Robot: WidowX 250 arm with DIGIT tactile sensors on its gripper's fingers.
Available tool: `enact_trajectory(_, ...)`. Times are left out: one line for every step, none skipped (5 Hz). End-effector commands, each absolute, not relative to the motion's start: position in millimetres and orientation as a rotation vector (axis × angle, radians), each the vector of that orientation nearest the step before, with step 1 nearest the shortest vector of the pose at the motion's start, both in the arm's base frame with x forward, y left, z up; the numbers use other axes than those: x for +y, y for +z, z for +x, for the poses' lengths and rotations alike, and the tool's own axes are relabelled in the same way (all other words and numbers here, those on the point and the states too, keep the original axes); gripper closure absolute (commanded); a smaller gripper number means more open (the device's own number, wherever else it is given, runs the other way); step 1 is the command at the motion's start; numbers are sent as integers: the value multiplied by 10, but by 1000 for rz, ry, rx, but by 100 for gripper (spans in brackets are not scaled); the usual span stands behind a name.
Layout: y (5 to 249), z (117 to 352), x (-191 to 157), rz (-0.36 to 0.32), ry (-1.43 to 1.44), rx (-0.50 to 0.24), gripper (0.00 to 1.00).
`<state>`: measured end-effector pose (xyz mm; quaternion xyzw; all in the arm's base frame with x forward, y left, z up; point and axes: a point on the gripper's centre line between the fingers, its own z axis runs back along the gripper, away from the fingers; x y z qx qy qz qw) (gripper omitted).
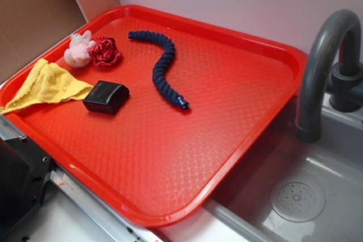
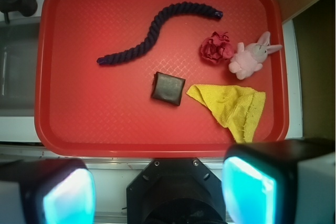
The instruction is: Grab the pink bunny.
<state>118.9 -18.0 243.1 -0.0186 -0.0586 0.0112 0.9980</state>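
Five items: pink bunny [image 2: 248, 60] lies right of frame, touching red ruffled ball [image 2: 216, 48].
Fingers [image 2: 245, 188]: spread apart, empty, high above tray [image 2: 105, 129], presumably for approach.

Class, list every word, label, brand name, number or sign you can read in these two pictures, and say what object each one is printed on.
None: no readable text appears in either view.
The red tray, pink bunny, yellow cloth, black block, dark blue rope and red ruffled ball carry no visible print.
The faucet shows no marking.
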Motion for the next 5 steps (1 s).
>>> enact_trajectory(2431, 1189, -180, -37, 22, -117, 0)
enact_trajectory(2304, 1373, 65, -80, 273, -173, 0)
enact_trajectory(2092, 1655, 468, -51, 520, -230, 0)
enact_trajectory(1855, 1756, 723, 9, 737, -295, 0)
enact_trajectory(1689, 1872, 924, 56, 769, -356, 0)
